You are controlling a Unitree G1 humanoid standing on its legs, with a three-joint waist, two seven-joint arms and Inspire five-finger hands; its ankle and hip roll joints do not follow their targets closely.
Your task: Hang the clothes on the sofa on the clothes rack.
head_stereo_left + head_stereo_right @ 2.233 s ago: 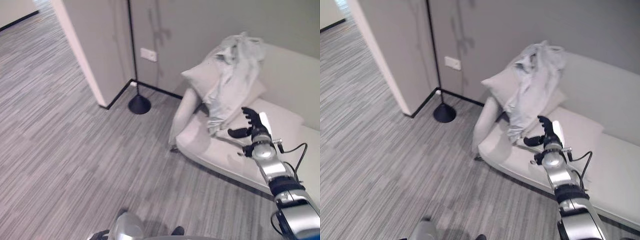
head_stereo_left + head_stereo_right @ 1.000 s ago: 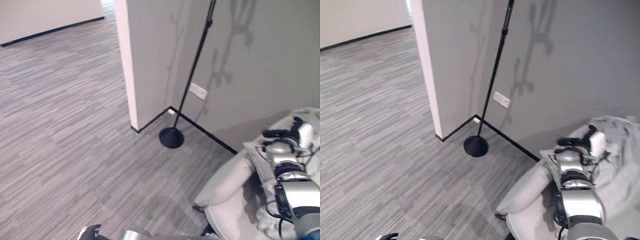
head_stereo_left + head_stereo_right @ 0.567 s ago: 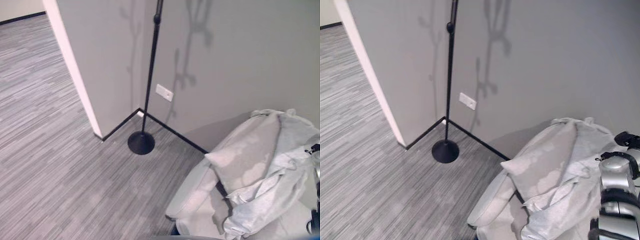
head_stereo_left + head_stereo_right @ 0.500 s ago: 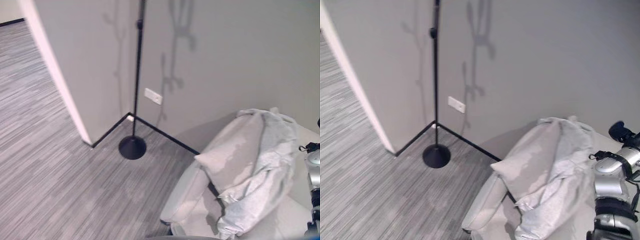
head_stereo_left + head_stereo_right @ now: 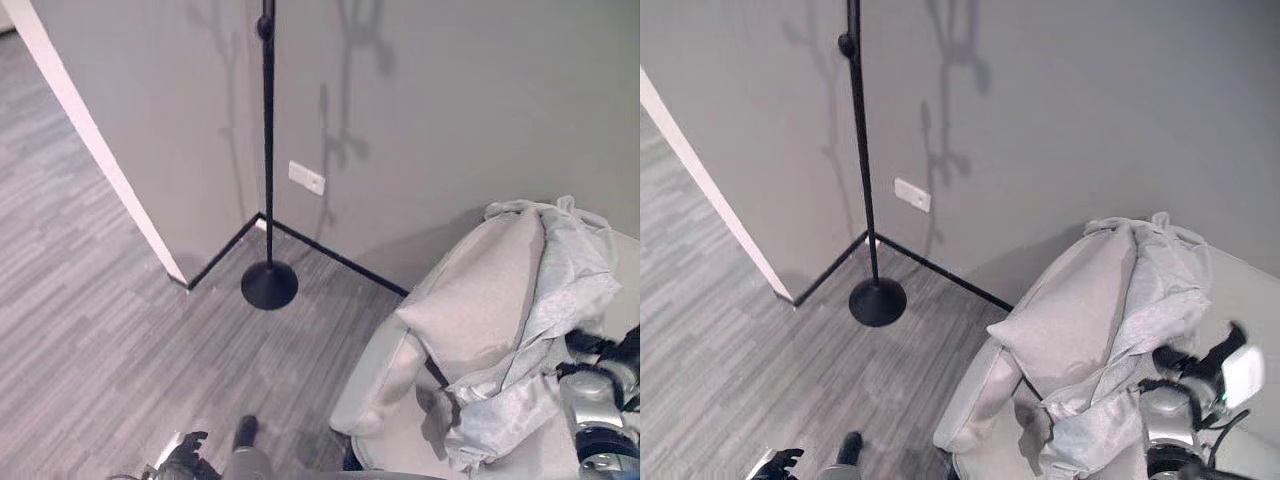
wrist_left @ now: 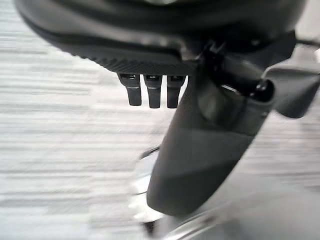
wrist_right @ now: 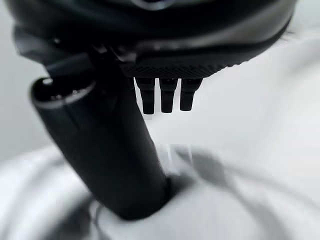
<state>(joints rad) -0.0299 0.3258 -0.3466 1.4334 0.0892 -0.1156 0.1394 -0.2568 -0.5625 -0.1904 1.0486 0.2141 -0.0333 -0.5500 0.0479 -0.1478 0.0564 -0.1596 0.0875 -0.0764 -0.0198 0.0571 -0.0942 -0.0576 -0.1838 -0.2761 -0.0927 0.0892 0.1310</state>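
My right hand (image 5: pixel 1188 372) is raised over the sofa (image 5: pixel 1250 300), right against the pale grey clothes (image 5: pixel 1160 290) draped over the cushion (image 5: pixel 1070 320) at the sofa's arm end. In my right wrist view the fingers (image 7: pixel 162 95) reach out straight above the cloth and the thumb stands out, clamped on nothing. My left hand (image 5: pixel 180 462) hangs low above the floor, fingers relaxed. The black clothes rack (image 5: pixel 268 150) stands in the wall corner, well apart from the sofa.
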